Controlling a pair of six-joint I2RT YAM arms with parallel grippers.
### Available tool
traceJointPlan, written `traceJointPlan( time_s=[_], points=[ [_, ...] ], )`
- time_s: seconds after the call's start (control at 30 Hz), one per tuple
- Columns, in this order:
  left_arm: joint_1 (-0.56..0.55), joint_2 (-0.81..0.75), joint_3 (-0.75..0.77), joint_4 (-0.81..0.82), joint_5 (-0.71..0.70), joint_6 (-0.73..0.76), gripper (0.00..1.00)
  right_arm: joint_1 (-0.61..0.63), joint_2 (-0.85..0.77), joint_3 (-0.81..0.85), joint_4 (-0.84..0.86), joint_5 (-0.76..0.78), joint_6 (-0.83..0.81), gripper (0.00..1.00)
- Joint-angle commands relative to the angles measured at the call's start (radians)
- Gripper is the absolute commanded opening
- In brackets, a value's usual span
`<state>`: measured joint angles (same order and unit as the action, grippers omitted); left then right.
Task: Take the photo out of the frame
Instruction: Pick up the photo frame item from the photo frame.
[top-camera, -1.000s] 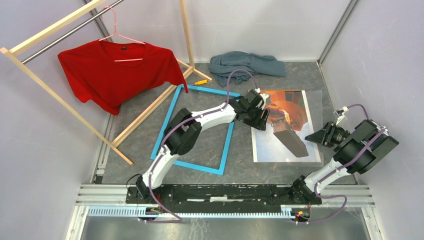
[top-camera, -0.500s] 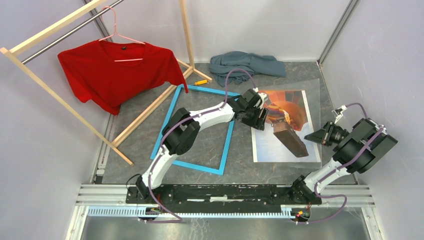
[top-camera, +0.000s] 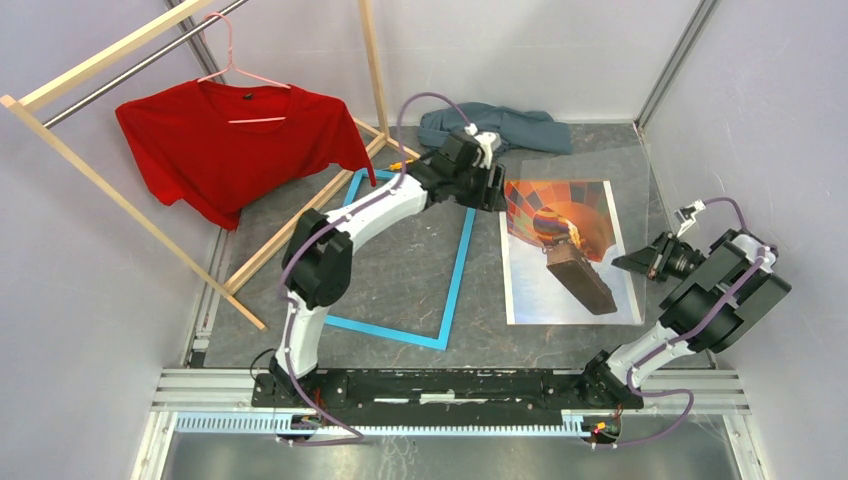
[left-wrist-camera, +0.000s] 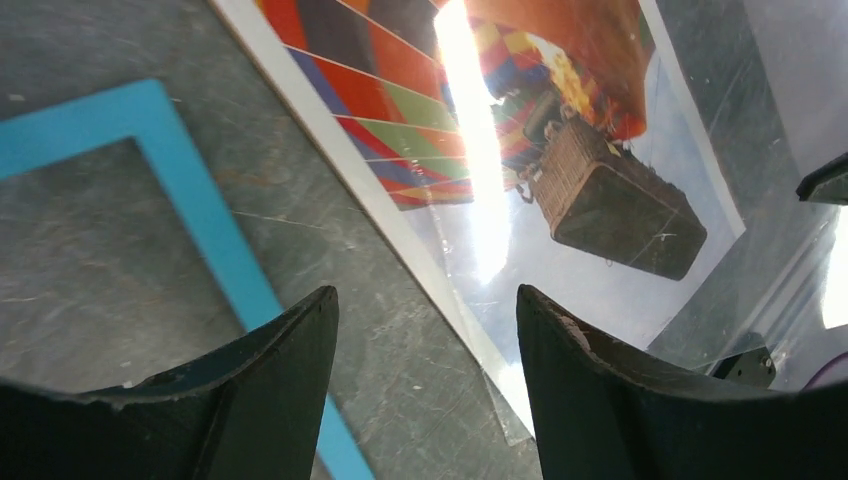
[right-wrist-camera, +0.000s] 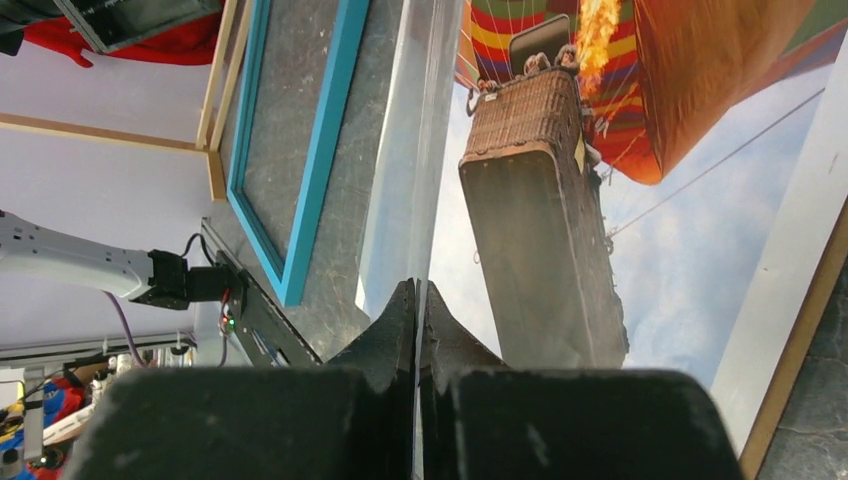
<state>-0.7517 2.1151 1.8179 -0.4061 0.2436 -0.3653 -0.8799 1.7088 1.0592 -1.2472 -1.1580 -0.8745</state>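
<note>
Top view: left gripper has shifted off photo toward far right corner of frame, so balloon print is now uncovered. Right gripper has gone from part open to closed, at right edge of clear sheet lying over photo. Photo flat on table, outside frame, just beside its right rail.

Left wrist: jaws wide apart, nothing between them; blue rail and photo's white border below.

Right wrist: fingers pressed together, pinching clear sheet's edge; photo beneath; frame beyond encloses only grey tabletop.
</note>
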Motion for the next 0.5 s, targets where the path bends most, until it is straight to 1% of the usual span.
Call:
traceJointPlan(
  time_s=[0.0,0.17,0.47],
  points=[
    [0.059,-0.076,-0.034,0.03,0.048,0.046,0.73,0.013,-0.039,0.046,-0.008,-0.088,0.043,0.01],
    [0.123,-0.129,-0.076,0.037,0.074,0.075,0.73,0.045,-0.05,0.056,-0.008,-0.137,0.078,0.01],
    [0.188,-0.265,-0.229,0.053,0.093,0.17,0.74,0.104,-0.084,0.152,-0.008,-0.23,0.171,0.02]
  ],
)
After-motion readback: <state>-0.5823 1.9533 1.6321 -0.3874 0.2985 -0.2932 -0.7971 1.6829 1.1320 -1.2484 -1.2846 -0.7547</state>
